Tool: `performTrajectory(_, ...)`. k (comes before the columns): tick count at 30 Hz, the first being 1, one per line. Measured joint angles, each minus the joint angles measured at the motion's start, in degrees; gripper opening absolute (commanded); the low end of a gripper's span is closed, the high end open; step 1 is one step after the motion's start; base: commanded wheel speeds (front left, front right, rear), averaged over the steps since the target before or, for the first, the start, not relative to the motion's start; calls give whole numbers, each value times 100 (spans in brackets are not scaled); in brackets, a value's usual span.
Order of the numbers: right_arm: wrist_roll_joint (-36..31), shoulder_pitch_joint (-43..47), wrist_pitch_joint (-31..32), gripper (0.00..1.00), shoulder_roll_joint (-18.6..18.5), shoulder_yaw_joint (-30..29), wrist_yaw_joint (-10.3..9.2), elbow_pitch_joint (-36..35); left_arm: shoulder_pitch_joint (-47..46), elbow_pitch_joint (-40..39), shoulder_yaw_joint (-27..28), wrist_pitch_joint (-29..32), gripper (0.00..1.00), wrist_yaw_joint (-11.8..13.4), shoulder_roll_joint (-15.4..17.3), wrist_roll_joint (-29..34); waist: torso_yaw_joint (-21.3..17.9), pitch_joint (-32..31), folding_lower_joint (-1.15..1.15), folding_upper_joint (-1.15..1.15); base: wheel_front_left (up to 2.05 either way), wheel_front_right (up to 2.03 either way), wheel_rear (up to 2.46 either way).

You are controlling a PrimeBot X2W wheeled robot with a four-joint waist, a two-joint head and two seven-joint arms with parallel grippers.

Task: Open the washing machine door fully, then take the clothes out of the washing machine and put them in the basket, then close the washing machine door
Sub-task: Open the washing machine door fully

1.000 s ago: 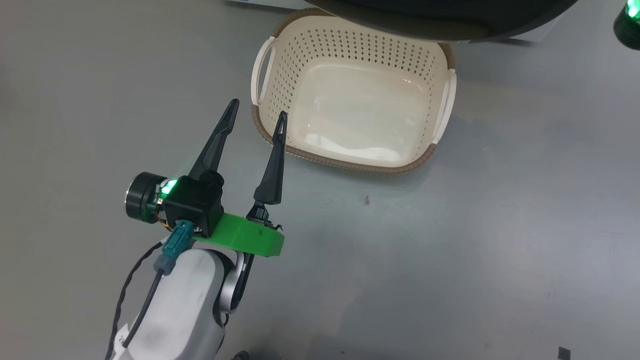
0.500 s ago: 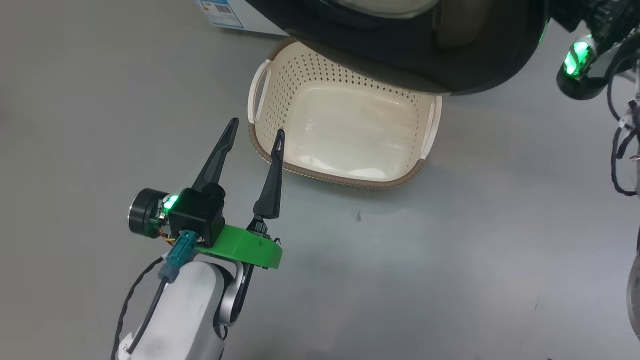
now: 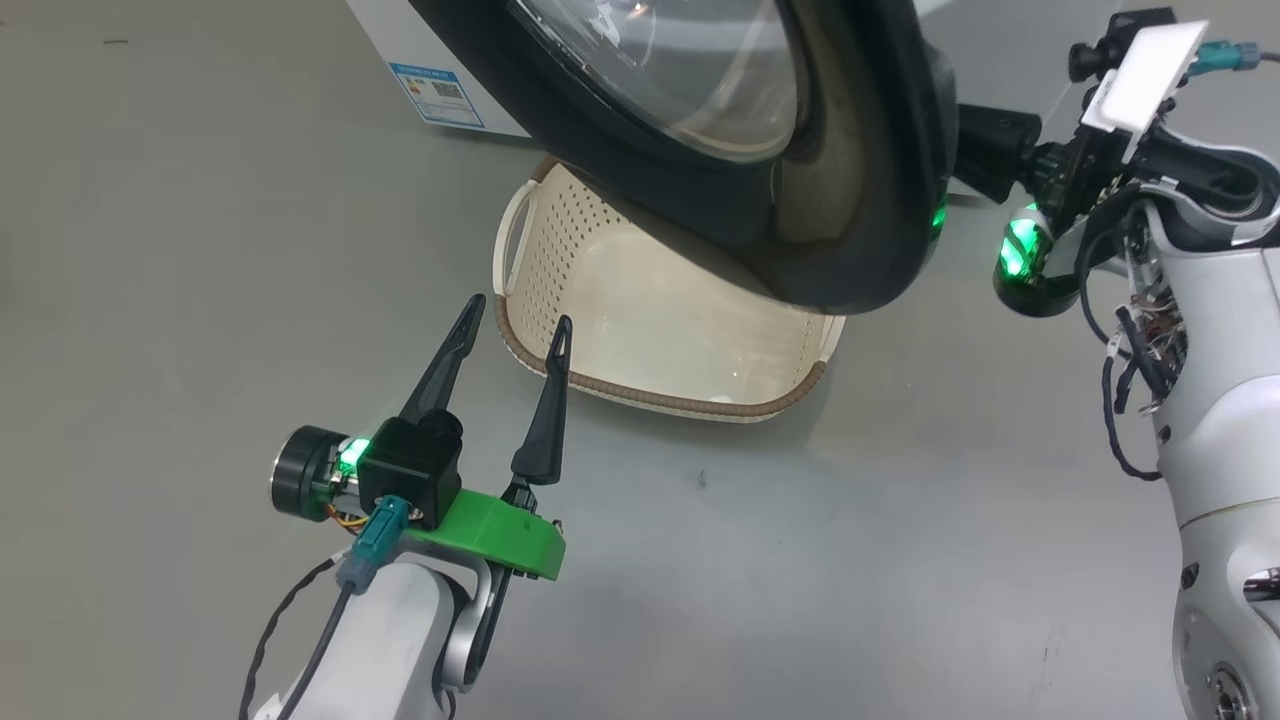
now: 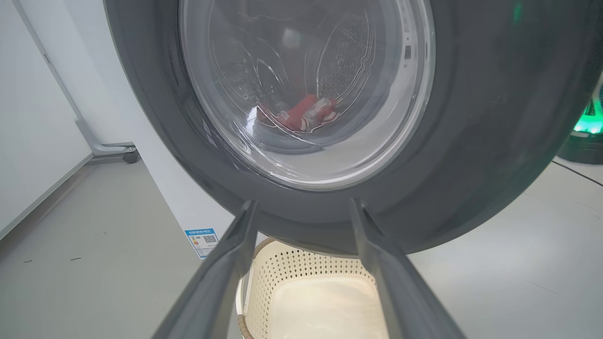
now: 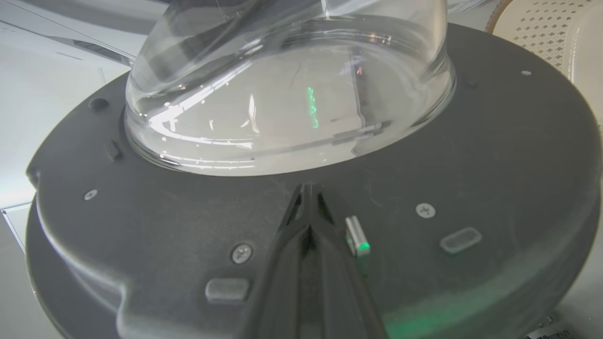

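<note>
The washing machine door [image 3: 850, 200] stands partly open, and its black rim and glass bowl hang over the cream basket [image 3: 650, 395] on the floor. My right gripper [image 5: 308, 190] is shut, its fingertips against the door's inner face [image 5: 471, 141] just below the glass bowl. My left gripper [image 3: 517, 322] is open and empty, at the basket's front left corner, below the door. In the left wrist view the red and white clothes [image 4: 301, 115] show through the door glass, lying in the drum. The white washing machine [image 3: 400, 40] is at the top left.
My right arm [image 3: 1210, 400] with loose cables stands at the right, beside the door's edge. A blue sticker [image 3: 440, 95] marks the machine's lower corner. Bare grey floor [image 3: 900, 560] spreads in front of the basket. A white wall panel [image 4: 28, 117] stands left of the machine.
The head view has tilted up, bringing the door and my right arm into the picture. The door now covers more of the basket. My left gripper keeps its open pose.
</note>
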Motion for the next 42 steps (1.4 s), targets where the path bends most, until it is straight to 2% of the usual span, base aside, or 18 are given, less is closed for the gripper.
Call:
performTrajectory(7, 55, 320, 70, 0, 223, 135, 53, 79, 254, 101, 142, 0, 100, 1, 13, 0, -16, -326, 0, 0, 0, 0, 0)
performTrajectory(20, 332, 875, 68, 0, 339, 231, 152, 166, 472, 242, 167, 1, 100, 1, 14, -3, 76, -750, 0, 0, 0, 0, 0)
performTrajectory(34, 405, 1350, 21, 0, 361, 554, 202, 164, 667, 325, 176, 1, 100, 1, 20, -9, 415, -1084, 0, 0, 0, 0, 0)
performTrajectory(42, 937, 1569, 14, 0, 358, 1003, 211, 32, 755, 350, 175, 1, 100, 1, 23, -9, 677, -1215, 0, 0, 0, 0, 0)
